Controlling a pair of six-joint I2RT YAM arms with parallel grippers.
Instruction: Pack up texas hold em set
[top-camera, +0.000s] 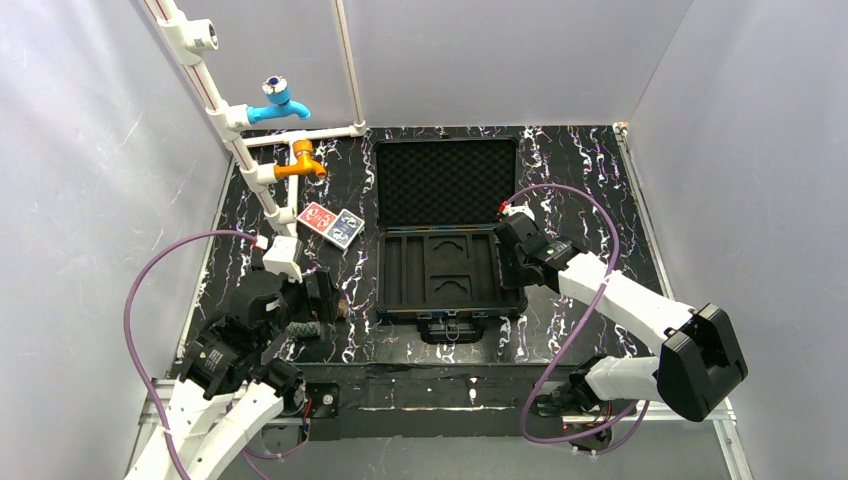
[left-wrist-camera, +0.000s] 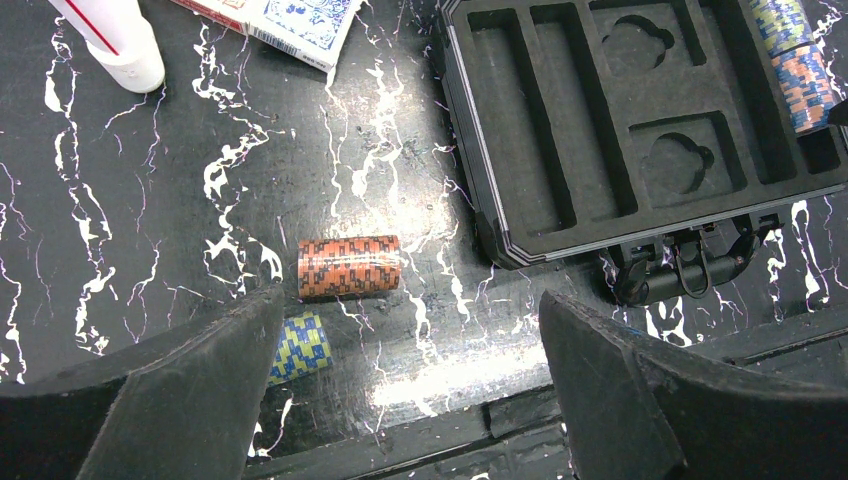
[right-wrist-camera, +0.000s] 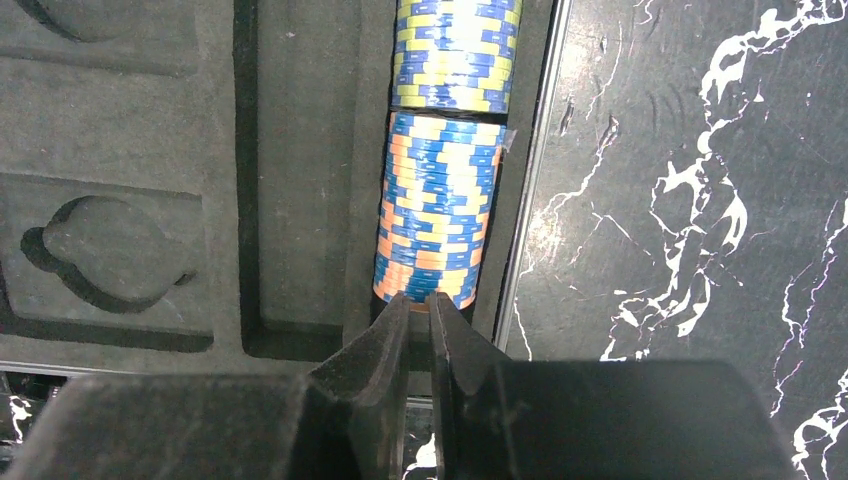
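The black briefcase (top-camera: 390, 275) lies open on the table, foam lid up at the back. Its slotted tray (right-wrist-camera: 290, 150) holds a yellow-blue chip roll (right-wrist-camera: 455, 50) and an orange-blue chip roll (right-wrist-camera: 435, 210) end to end in the right slot. My right gripper (right-wrist-camera: 420, 300) is shut and empty, its tips against the near end of the orange-blue roll. My left gripper (left-wrist-camera: 410, 400) is open above the table left of the case. An orange-black chip roll (left-wrist-camera: 348, 266) lies just beyond it, and a blue-yellow roll (left-wrist-camera: 300, 346) lies by its left finger. Red (top-camera: 316, 217) and blue (top-camera: 346, 228) card decks lie farther back.
White pipes (top-camera: 230, 120) with a blue tap (top-camera: 278, 102) and an orange tap (top-camera: 300, 160) stand at the back left; a pipe foot (left-wrist-camera: 125, 45) is near the decks. The case latch and handle (left-wrist-camera: 685, 270) face the near edge. Grey walls enclose the table.
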